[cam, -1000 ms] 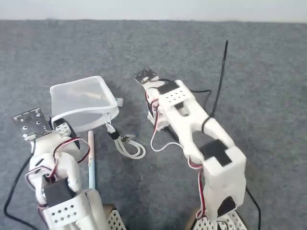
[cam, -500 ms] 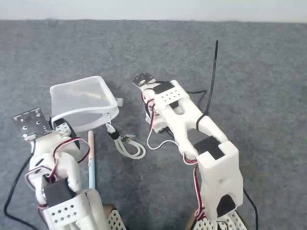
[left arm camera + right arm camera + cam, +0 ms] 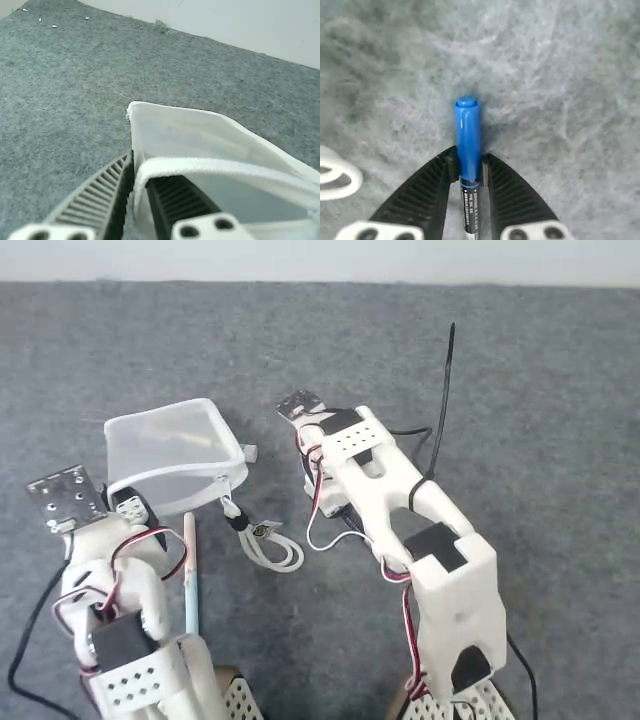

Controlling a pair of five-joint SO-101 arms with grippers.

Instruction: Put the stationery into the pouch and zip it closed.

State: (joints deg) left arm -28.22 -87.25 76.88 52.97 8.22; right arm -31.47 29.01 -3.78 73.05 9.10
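Your left fingers (image 3: 102, 187) are clamped on the rim of the open pouch (image 3: 210, 135), beside a pale pen (image 3: 190, 580) lying on the bench (image 3: 540, 390). Your right fingers (image 3: 432, 185) pinch the blue marker (image 3: 467, 130); its barrel print is too small to read

The left arm (image 3: 115, 580) sat folded close over its base at the near left of the table, its wrist tipped forward. The left gripper (image 3: 139, 167) had its ribbed jaws pinched together on the rim of the pouch (image 3: 200, 140). The right arm (image 3: 400, 510) stretched farther out from its base, elbow raised and wrist bent downward. The right gripper (image 3: 468, 162) pointed down at the table, its jaws clamped on either side of a pen (image 3: 468, 130).
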